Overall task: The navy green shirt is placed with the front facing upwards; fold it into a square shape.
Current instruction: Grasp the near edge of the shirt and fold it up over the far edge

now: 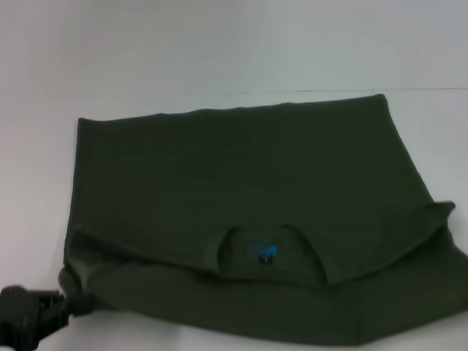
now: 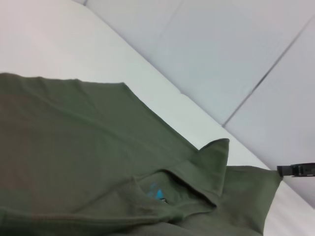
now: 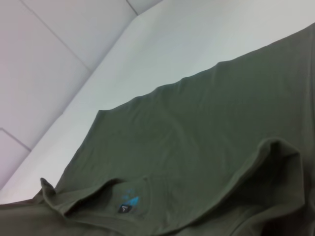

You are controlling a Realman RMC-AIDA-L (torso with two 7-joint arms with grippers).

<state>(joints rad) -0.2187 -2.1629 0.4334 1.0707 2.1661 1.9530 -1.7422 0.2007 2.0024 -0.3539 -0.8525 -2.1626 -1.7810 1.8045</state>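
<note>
One gripper in sight: the left gripper (image 1: 64,301) sat at the near left corner of the head view, black, its tips against the bunched corner of the cloth.
Left gripper state: it appeared to pinch the near left corner of the navy green shirt (image 1: 241,197), where the fabric gathered into a small knot at the fingers.
Shirt position: it lay spread across the white table (image 1: 146,58), filling most of the middle of the head view.
Shirt layers: a folded upper layer lay over a lower one, whose near edge stuck out along the front (plain green showed, with no lettering visible).
Neck opening: the collar (image 1: 272,252) faced the robot near the middle of the front edge, with a small blue neck label (image 1: 264,251) inside it; the label also showed in the left wrist view (image 2: 156,191) and the right wrist view (image 3: 129,203).
Right side of shirt: a small flap of cloth (image 1: 441,212) stood up at the right edge.
Right gripper: a thin black part (image 2: 297,170) showed at the shirt's far corner in the left wrist view; it was closed.
</note>
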